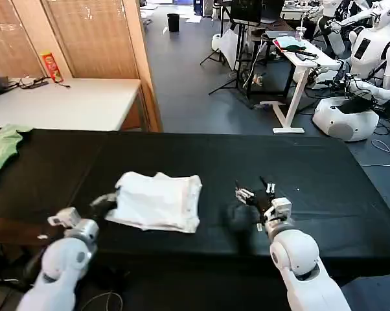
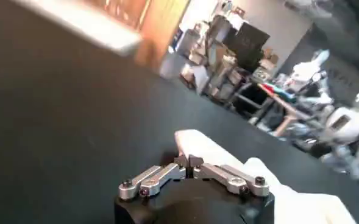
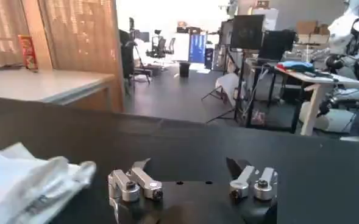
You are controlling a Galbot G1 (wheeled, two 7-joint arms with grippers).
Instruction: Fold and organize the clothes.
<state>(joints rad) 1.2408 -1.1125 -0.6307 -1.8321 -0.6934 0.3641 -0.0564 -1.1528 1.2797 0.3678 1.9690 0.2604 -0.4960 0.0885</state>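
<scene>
- The T-shirt (image 1: 157, 201) lies on the black bench (image 1: 324, 181), toward the near edge and a little to my left of the middle. It is already folded into a compact, roughly square bundle, with no sleeve hanging out.
- My left claw (image 1: 104, 203) is at the left edge of the bundle, touching it. In the left wrist view my left claw (image 2: 190, 163) is clenched, the tips meet on the edge of the white cloth (image 2: 228, 159), and the cloth is caught between them.
- My right claw (image 1: 254, 194) is above the bare bench to the right of the T-shirt, apart from it. In the right wrist view my right claw (image 3: 188, 171) is released, the jaws stand wide with nothing between them.
- A green garment (image 1: 2, 148) lies at the far left corner, well apart.
- I judge the folding is nearly done. What is left is perhaps to smooth the bundle or to move it to its place; the edges look a little uneven.
</scene>
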